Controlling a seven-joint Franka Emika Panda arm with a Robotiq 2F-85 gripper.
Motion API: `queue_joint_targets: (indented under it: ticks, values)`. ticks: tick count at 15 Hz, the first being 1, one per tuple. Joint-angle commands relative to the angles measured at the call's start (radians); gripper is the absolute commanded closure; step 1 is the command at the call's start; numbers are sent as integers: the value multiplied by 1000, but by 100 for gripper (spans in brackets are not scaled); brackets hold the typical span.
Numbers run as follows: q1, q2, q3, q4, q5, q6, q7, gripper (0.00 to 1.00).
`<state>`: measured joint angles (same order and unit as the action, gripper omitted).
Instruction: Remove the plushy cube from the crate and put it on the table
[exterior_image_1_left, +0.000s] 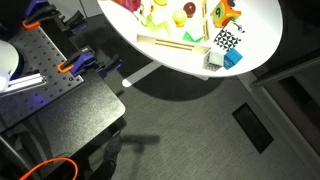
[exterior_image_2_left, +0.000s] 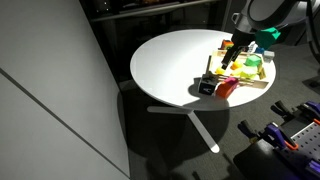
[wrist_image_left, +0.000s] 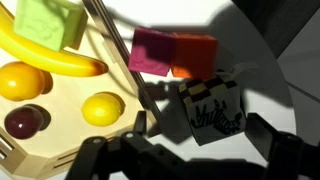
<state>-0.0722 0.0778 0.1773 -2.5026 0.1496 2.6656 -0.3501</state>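
Note:
The plushy cube (wrist_image_left: 210, 105), black and white with a zebra pattern, sits on the white table (wrist_image_left: 255, 60) just outside the pale wooden crate (wrist_image_left: 62, 150). In the wrist view my gripper (wrist_image_left: 200, 122) is open, with one finger on each side of the cube and clear gaps between them. The cube also shows in one exterior view (exterior_image_1_left: 227, 40) (exterior_image_2_left: 207, 86), next to the crate (exterior_image_1_left: 165, 42) (exterior_image_2_left: 252, 84). In an exterior view the gripper (exterior_image_2_left: 232, 52) hangs over the crate's near end on the table (exterior_image_2_left: 170, 65).
The crate holds a banana (wrist_image_left: 45, 58), two yellow fruits (wrist_image_left: 103, 107), a dark plum (wrist_image_left: 25, 121) and a green block (wrist_image_left: 50, 20). A magenta block (wrist_image_left: 150, 50) and an orange block (wrist_image_left: 195, 50) lie by the cube. A blue block (exterior_image_1_left: 233, 58) sits near the table edge.

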Motion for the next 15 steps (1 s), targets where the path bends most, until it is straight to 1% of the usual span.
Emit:
queue_joint_targets:
  ticks: [1, 4, 8, 12, 15]
  values:
    - [45, -59, -60, 3, -53, -127, 108, 0]
    - [61, -85, -83, 21, -50, -238, 135, 0]
    - [76, -129, -100, 42, -41, -347, 143, 0]
    - [85, -180, -107, 58, -49, -390, 154, 0]
    - [91, -218, -111, 65, -50, -380, 162, 0]
